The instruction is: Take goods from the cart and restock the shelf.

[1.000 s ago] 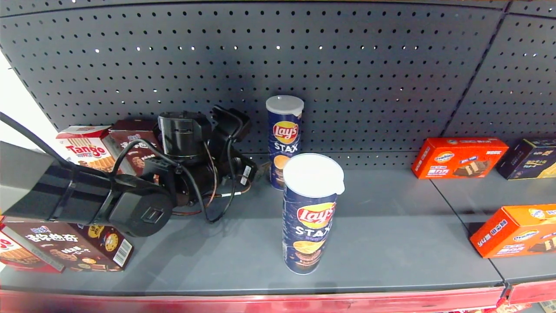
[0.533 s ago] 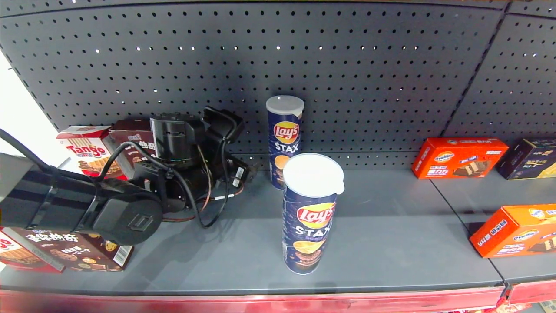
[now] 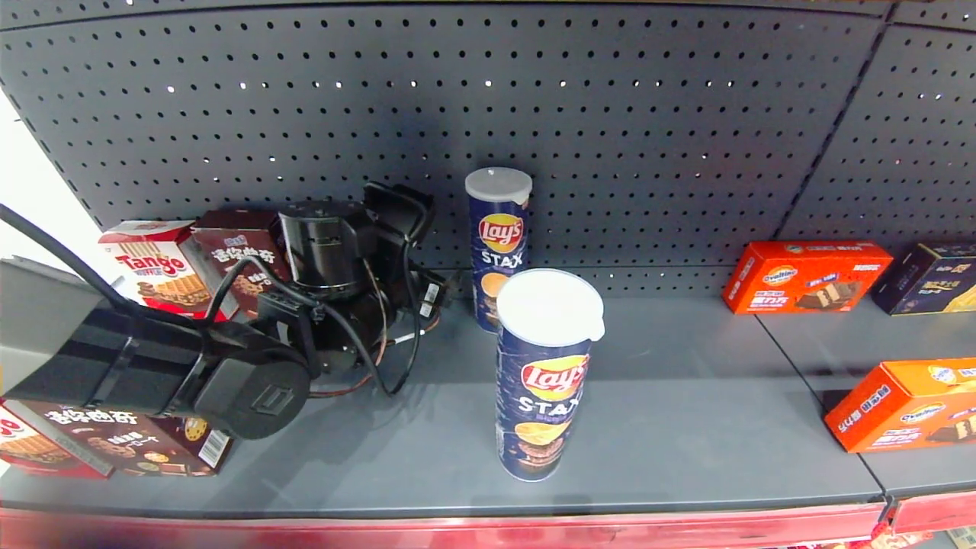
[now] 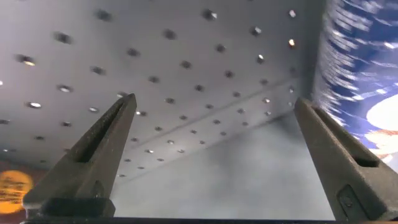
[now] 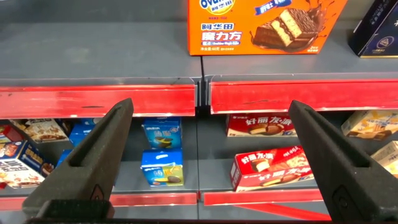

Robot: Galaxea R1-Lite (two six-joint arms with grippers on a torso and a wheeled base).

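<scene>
The left arm point(image 3: 152, 366) is glossy black: boxy forearm, round joint cap with a square recess, black cables point(image 3: 57, 253), small white labels point(image 3: 431, 294). The left end effector point(image 4: 214, 102) and right end effector point(image 5: 210, 104) have dark, grainy, wedge-shaped fingers point(image 4: 93, 155).

1. Left gripper point(image 4: 214, 102) facing the perforated back panel point(image 4: 174, 56), dark fingers point(image 4: 93, 162) spread wide, nothing between them.
2. Through the gap: grey panel with rows of small round holes, a few lit from behind.
3. Grey shelf point(image 4: 230, 180) meeting the foot of the panel along a straight seam.
4. Blue chip can point(image 4: 360, 62) upright on the shelf just in front of the panel, close beside one finger; touching it or not, impossible to tell. Print blurred, with a pale patch lower down.
5. Blurred orange patch point(image 4: 11, 190) low against the panel, beyond the other finger; too unclear to name.
</scene>
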